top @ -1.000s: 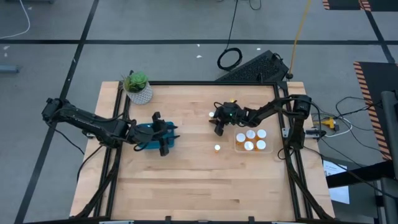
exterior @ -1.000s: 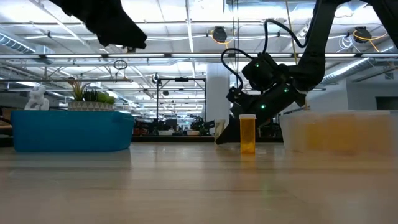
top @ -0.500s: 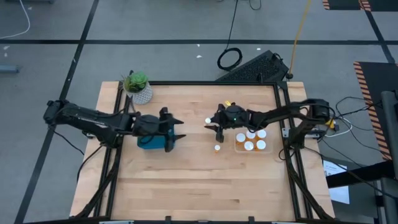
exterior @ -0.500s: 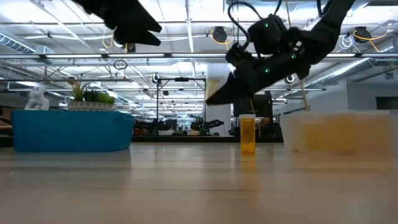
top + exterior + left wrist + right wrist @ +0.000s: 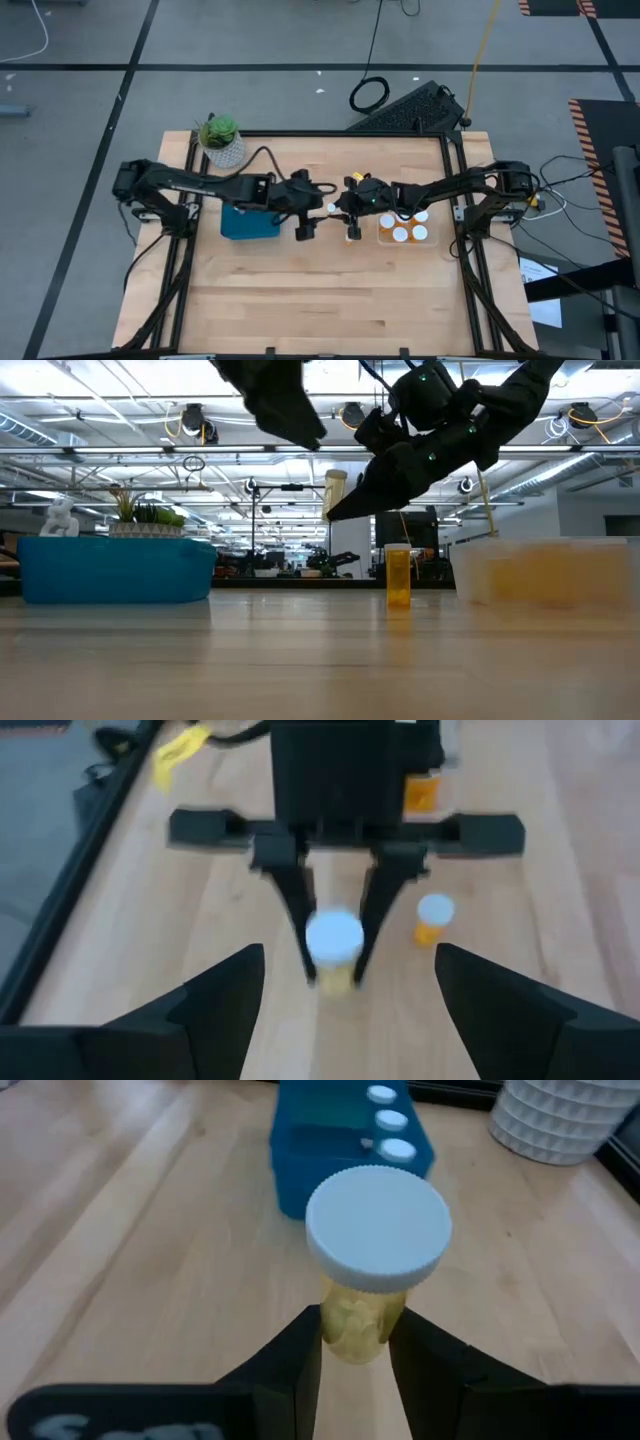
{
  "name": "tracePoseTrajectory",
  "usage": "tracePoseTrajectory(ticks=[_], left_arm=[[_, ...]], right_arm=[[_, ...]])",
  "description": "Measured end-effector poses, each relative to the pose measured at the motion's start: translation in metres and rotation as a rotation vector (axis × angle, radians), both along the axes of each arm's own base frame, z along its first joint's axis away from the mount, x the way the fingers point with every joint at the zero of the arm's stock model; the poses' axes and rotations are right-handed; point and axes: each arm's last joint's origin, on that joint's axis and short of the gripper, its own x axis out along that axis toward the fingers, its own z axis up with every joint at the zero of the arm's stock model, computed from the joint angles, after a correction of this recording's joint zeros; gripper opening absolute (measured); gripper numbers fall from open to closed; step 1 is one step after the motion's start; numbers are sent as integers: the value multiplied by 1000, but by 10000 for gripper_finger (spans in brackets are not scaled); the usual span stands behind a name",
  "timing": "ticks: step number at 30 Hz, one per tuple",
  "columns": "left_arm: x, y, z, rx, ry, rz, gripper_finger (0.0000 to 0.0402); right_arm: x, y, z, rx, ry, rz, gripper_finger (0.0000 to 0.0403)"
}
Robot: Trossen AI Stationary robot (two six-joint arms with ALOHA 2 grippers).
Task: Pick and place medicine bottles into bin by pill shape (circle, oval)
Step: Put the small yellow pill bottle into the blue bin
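could drop: small amber pill bottle with white cap (image 5: 377, 1270) pinched in right gripper (image 5: 340, 208), held high at frame centre. could bump: left gripper (image 5: 312, 207) spread wide, very near. blue plastic bin (image 5: 245, 222) just left.

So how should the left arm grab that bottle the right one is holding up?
Probably by the white cap. The right gripper clamps the bottle on its amber body, so only the cap end is free. The open left gripper faces it and could close on the cap's round sides.
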Motion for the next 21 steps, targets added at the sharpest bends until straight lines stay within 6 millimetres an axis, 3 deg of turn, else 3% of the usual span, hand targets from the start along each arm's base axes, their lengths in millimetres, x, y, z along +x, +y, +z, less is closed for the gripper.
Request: tracePoseTrajectory(ticks=[6, 14, 21], left_arm=[[8, 2, -16, -14, 55, -26, 298], [10, 2, -13, 2, 19, -8, 263], [15, 2, -7, 28, -66, -25, 227]], right_arm=[[0, 1, 5, -7, -22, 7, 102], [-4, 2, 19, -12, -67, 7, 102], [-4, 2, 20, -9, -68, 6, 102]])
